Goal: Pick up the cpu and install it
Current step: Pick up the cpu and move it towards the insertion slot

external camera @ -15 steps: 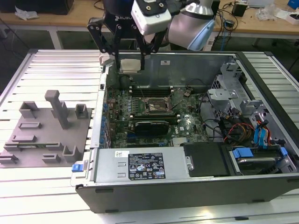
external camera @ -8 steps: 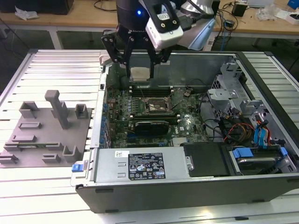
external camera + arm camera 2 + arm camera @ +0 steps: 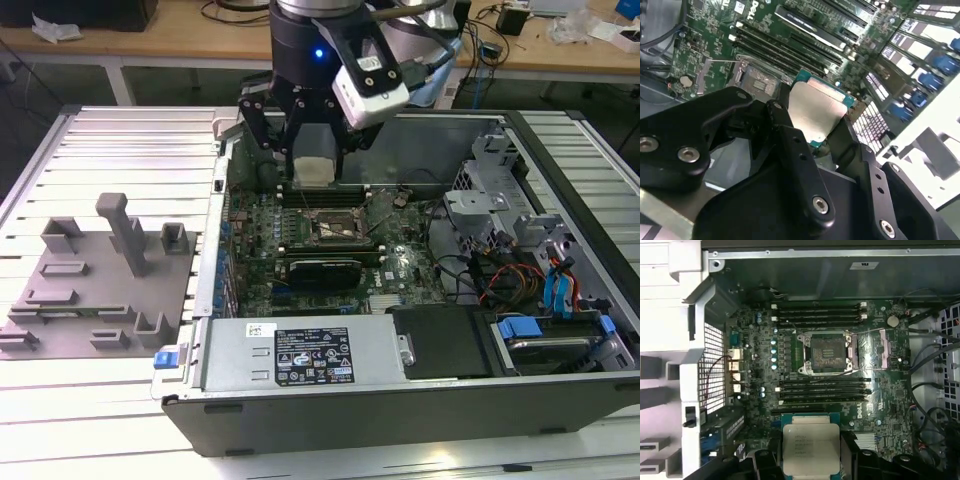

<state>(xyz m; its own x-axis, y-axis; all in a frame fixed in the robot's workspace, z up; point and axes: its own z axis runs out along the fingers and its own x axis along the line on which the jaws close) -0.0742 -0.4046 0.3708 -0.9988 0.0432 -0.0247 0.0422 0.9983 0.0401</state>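
Observation:
The cpu [image 3: 318, 170], a flat square chip with a pale silver top and a thin teal rim, hangs in the air inside the open computer case. My gripper [image 3: 316, 158] is shut on it, with a black finger [image 3: 788, 131] pressed against each side. The chip's silver top [image 3: 816, 111] shows well in both wrist views [image 3: 810, 446]. The dark square socket [image 3: 331, 226] with its metal frame lies open on the motherboard, below the held chip and a little nearer the case's front. In the first wrist view the socket [image 3: 826, 352] lies apart from the chip, with memory slots between them.
Rows of memory slots [image 3: 820, 315] flank the socket. A silver-grey power supply [image 3: 300, 355] lines the case front, with drive bays and coloured cables [image 3: 540, 290] at the exterior view's right. A grey plastic tray [image 3: 100, 285] with upright blocks lies outside the case at the exterior view's left.

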